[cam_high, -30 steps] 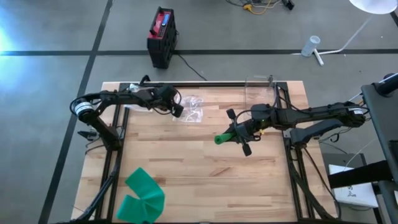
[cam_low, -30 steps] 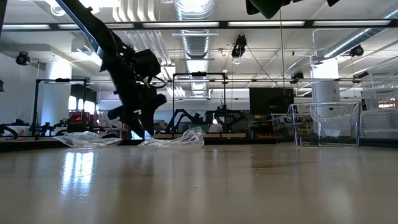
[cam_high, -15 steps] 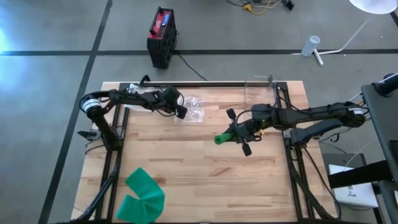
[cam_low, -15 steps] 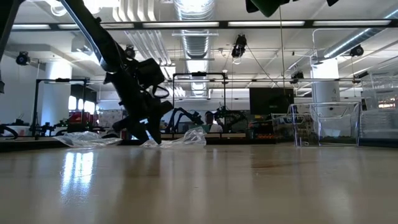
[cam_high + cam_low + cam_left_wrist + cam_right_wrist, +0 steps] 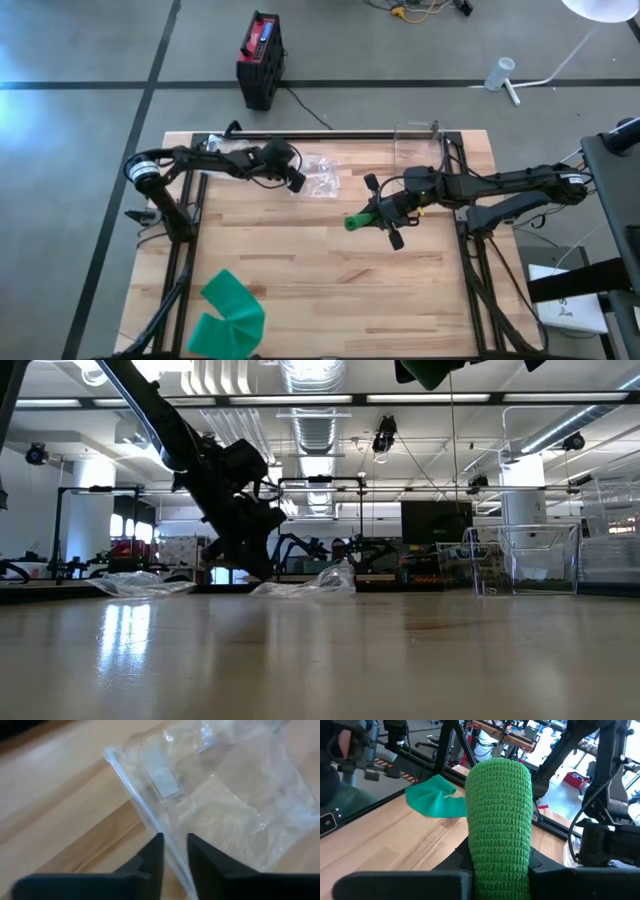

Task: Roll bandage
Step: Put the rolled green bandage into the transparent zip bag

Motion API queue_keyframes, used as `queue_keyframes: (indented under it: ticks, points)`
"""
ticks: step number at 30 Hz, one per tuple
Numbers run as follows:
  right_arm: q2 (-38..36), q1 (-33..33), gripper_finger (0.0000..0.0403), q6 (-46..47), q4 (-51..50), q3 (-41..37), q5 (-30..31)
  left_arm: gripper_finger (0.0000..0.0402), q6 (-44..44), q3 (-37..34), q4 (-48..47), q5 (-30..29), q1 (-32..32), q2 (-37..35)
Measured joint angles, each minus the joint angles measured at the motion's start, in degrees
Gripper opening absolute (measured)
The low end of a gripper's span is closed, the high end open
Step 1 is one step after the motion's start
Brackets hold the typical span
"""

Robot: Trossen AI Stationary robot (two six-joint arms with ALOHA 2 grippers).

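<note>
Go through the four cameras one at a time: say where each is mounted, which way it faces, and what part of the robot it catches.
High view: overhead, looking straight down on the table; both arms show.
Low view: at tabletop height, looking level into the room; the left arm reaches down to the plastic bag.
Left wrist view: the left gripper's fingers apart over the bag's edge.
Right wrist view: the right gripper holding the green bandage roll.
Shared: the bag shows in the high, low and left wrist views.

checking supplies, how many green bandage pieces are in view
2: a rolled green bandage in the right gripper mid-table, and a loose green bandage at the table's near-left corner. None hidden that I can tell.
</note>
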Motion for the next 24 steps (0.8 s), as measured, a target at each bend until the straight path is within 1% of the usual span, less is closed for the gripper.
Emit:
queue_keyframes:
  ticks: [2, 4, 10, 14, 18, 21, 24]
  points:
    - [0.0, 0.0, 0.005, -0.07, 0.15, 0.0, -0.02, 0.0021, 0.72, 0.0, 2.07, -0.02, -0.66, 0.0]
    - [0.0, 0.0, 0.0051, -0.09, 0.25, 0.0, -0.02, 0.0008, -0.07, 0.05, 4.01, 0.0, -1.03, 0.0]
    - [0.0, -0.09, 0.0052, 0.27, 0.37, 0.0, -0.02, 0.005, -1.39, 0.04, 2.26, -0.51, -1.0, -0.33]
    - [0.0, -1.09, 0.005, 0.36, -0.12, 0.0, 0.0, 0.0078, -2.42, 0.0, 0.3, -3.57, -0.92, -0.9]
    - [0.16, -2.69, 0.0053, 1.82, 0.01, -0.02, 0.01, 0.0113, -4.39, -0.75, 0.15, -3.41, -0.59, -0.82]
    - [2.04, -4.38, 0.0051, 2.7, 0.44, -0.23, -0.08, 0.0142, -6.03, -2.88, 0.47, -3.24, -0.61, -0.74]
    - [6.19, -6.4, 0.005, 6.6, 1.44, -0.24, 0.0, 0.0171, -7.45, -5.67, 2.9, -2.97, -0.61, -0.66]
